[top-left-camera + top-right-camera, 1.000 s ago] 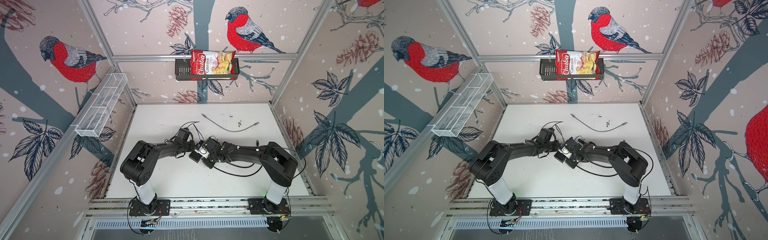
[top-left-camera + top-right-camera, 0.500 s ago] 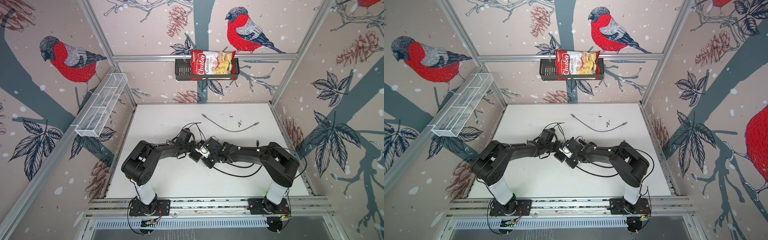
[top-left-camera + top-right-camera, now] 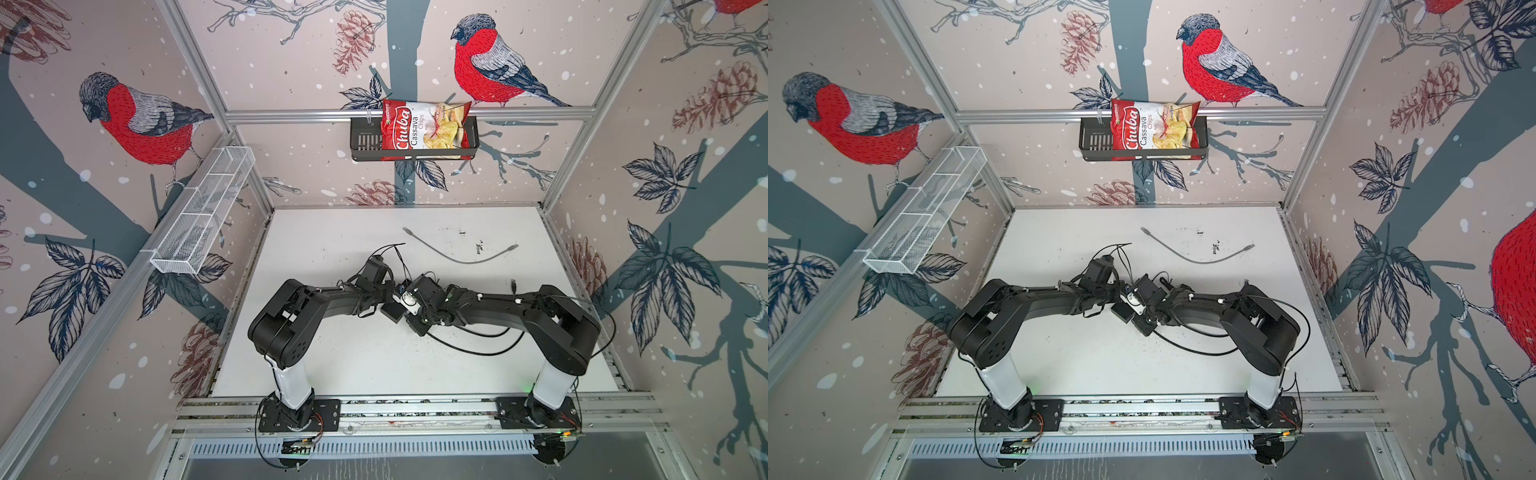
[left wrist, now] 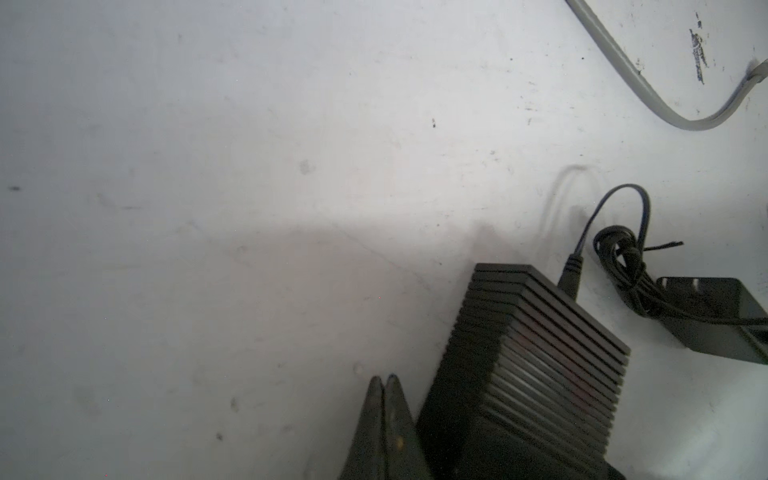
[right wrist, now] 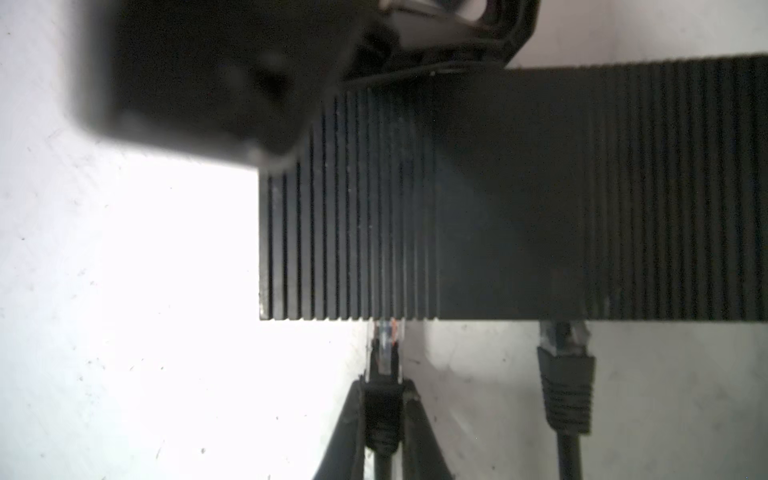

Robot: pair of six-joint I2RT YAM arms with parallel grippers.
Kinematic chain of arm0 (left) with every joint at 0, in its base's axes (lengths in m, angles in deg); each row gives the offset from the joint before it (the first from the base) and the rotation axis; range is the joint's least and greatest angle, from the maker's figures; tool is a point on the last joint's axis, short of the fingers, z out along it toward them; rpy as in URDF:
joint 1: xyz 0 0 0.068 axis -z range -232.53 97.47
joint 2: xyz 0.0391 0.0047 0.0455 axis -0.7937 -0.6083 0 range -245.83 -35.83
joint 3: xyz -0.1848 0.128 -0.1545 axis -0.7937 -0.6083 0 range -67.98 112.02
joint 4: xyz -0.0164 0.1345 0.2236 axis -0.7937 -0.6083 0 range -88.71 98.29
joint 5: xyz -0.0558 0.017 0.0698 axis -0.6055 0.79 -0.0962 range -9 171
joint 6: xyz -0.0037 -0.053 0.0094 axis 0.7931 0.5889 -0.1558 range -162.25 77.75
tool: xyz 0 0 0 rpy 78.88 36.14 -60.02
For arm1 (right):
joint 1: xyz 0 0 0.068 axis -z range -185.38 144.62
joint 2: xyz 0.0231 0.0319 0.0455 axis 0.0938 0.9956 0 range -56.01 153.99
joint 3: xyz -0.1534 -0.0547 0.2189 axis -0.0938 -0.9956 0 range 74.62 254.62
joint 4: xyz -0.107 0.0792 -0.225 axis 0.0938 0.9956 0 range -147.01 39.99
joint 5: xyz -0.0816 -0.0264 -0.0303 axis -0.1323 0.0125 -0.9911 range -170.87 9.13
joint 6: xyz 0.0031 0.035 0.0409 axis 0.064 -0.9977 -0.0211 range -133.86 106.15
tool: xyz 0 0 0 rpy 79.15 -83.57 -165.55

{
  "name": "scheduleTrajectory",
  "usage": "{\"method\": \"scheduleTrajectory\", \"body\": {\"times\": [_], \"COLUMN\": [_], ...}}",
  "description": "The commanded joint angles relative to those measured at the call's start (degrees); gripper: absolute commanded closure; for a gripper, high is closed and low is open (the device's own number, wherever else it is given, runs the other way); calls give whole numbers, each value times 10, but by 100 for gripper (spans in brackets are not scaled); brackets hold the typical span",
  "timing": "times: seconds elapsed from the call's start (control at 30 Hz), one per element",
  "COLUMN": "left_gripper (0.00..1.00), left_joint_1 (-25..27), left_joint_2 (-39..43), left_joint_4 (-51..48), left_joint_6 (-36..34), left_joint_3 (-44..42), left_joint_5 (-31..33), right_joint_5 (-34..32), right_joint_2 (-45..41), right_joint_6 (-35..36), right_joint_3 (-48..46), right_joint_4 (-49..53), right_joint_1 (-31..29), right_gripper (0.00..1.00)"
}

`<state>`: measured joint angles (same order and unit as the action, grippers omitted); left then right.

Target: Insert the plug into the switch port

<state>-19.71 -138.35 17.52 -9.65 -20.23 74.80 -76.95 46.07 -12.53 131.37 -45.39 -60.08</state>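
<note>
Plug [image 5: 386, 353] clamped in the right gripper [image 5: 384, 390], its clear tip at the switch port [image 5: 388, 321] on the gripper-facing edge of the ribbed black box [image 5: 519, 208]; second plug [image 5: 565, 374] seated just beside it; left gripper [image 4: 384, 379], fingers pressed together on nothing, just beside that box; beyond both, scuffed white tabletop [image 3: 340, 361], grey cable [image 4: 692, 124] farther off, bullfinch wallpaper [image 3: 141, 124], chips bag [image 3: 424, 129] in black basket [image 3: 365, 141].

Past the left pincer [image 4: 384, 382], a black metal basket [image 3: 365, 141] hangs from an aluminium rail [image 3: 291, 115] on the rear wall [image 3: 299, 166] and holds a red Chuba cassava chips bag [image 3: 424, 129]. Well out to that pincer's left, a white mesh tray [image 3: 203, 216] is fixed to the side wall [image 3: 104, 257]. Bullfinch, pine-cone and branch wallpaper [image 3: 141, 120] covers every wall. The white bench [image 3: 332, 365] below is scuffed and evenly lit.
</note>
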Motion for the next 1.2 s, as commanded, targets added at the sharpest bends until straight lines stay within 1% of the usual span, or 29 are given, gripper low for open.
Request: {"method": "scheduleTrajectory", "body": {"times": [0.0, 0.27, 0.37, 0.63, 0.73, 0.93, 1.03, 1.17], "left_gripper": [100, 100, 100, 100, 100, 100, 100, 100], "left_joint_1": [19, 23, 24, 24, 25, 26, 26, 27], "left_joint_2": [-10, -9, -7, -2, -3, -1, 0, 3], "left_joint_4": [-91, -97, -99, -103, -103, -102, -102, -100], "left_joint_6": [5, 11, 11, 9, 11, 13, 16, 17], "left_joint_3": [-4, -4, -4, -4, -3, -4, -3, -2], "left_joint_5": [-100, -91, -89, -81, -81, -80, -80, -83], "right_joint_5": [-6, -39, -35, 13, 19, -30, -56, -71], "right_joint_2": [3, 12, 7, -3, -7, -22, -34, -32], "right_joint_6": [20, 16, 6, -13, -21, -34, -42, -52], "right_joint_3": [17, 48, 46, 44, 41, 6, -24, -44], "right_joint_4": [-128, -99, -99, -101, -109, -145, -183, -214], "right_joint_1": [-5, -15, -15, -5, 1, 4, 0, 1], "right_gripper": [89, 89, 89, 89, 89, 90, 90, 90]}}
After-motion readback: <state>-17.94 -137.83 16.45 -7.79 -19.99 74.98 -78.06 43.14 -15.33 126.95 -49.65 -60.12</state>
